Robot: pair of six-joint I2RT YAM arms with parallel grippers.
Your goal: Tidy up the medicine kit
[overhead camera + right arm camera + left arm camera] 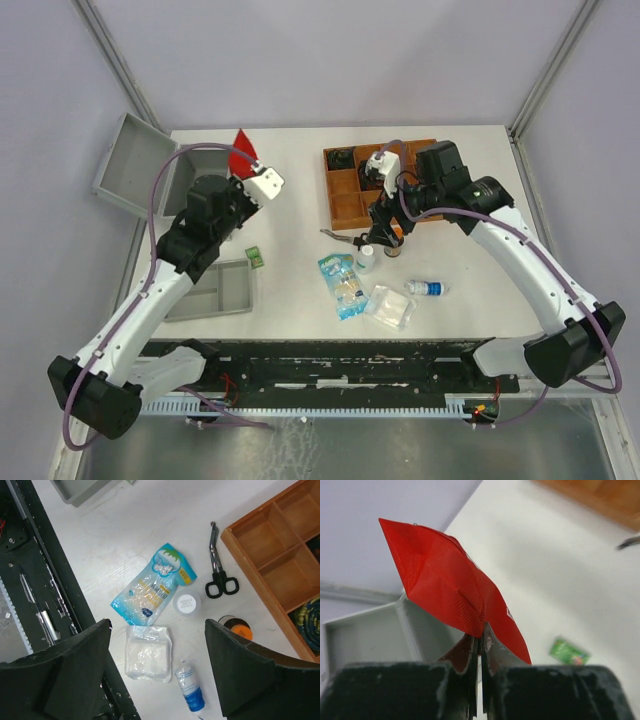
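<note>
Your left gripper [481, 640] pinches the red pouch [450, 590], just right of the open medicine kit [128, 165] at the table's far-left corner. Your right gripper [157, 625] hangs spread wide above the white-capped bottle [186, 603], beside the wooden tray [280, 555].

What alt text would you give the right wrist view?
The right gripper hangs open above a white table, over a blue packet, a clear pouch, a small bottle, black scissors and a wooden tray.
</note>
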